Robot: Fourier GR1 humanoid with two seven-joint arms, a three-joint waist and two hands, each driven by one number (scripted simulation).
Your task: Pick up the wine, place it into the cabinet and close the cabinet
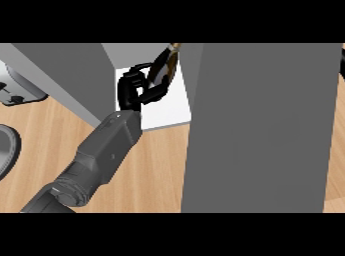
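while the left hand (133,89) curls its fingers round the wine bottle (165,65), the bottle stands tilted inside the open cabinet (79,75), on its white floor. a toaster (9,82) sits at the worktop's far left edge.

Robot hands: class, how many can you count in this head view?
1 for certain. The left hand is inside the open cabinet, curled round the wine bottle. A black shape at the right edge, behind the cabinet door, may be the other arm; its hand is hidden.
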